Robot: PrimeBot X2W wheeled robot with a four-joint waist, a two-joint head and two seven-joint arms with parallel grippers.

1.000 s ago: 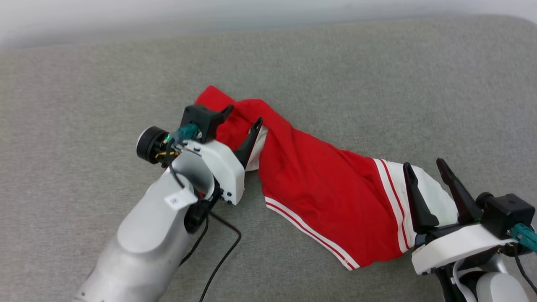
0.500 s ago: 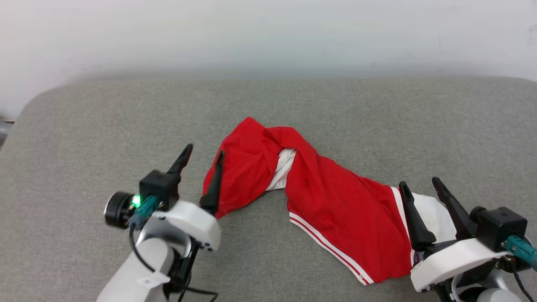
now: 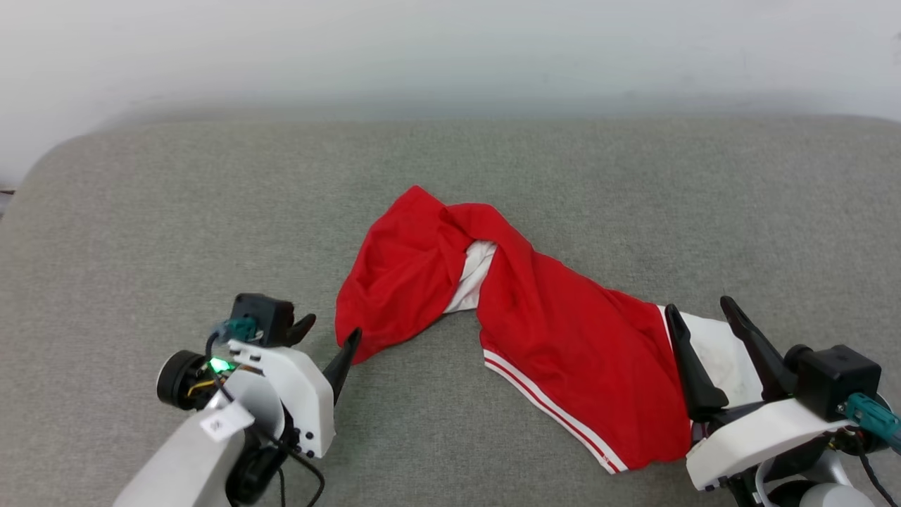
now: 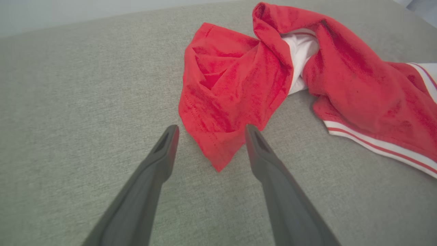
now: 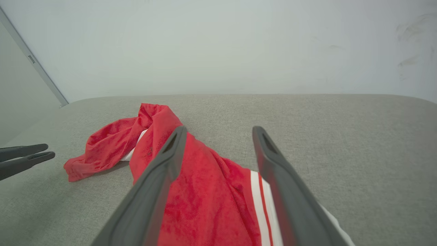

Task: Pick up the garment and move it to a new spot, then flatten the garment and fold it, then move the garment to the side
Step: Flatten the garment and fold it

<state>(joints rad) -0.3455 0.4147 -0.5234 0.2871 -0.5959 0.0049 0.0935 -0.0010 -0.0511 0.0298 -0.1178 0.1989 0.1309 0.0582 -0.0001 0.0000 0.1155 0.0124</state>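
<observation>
The garment (image 3: 549, 317) is a red jersey with white striped trim, lying crumpled and twisted across the grey cushion. Its white sleeve (image 3: 711, 348) lies at the right end. My left gripper (image 3: 331, 327) is open at the garment's lower left corner. In the left wrist view that red corner (image 4: 218, 157) lies between the spread fingers of the left gripper (image 4: 210, 128). My right gripper (image 3: 697, 306) is open above the white sleeve end, nothing pinched. The right wrist view shows the right gripper (image 5: 220, 129) spread over the garment (image 5: 205, 194), with the left gripper (image 5: 44, 152) at far left.
A wide grey padded surface (image 3: 176, 211) carries everything, with a rounded corner at the far left and a pale wall (image 3: 450, 56) behind its back edge. A black cable (image 3: 310, 486) hangs from my left arm.
The head camera has tilted up, showing the wall. My left gripper has drawn back from over the garment's upper part to its lower left corner, still open. The right gripper has hardly moved.
</observation>
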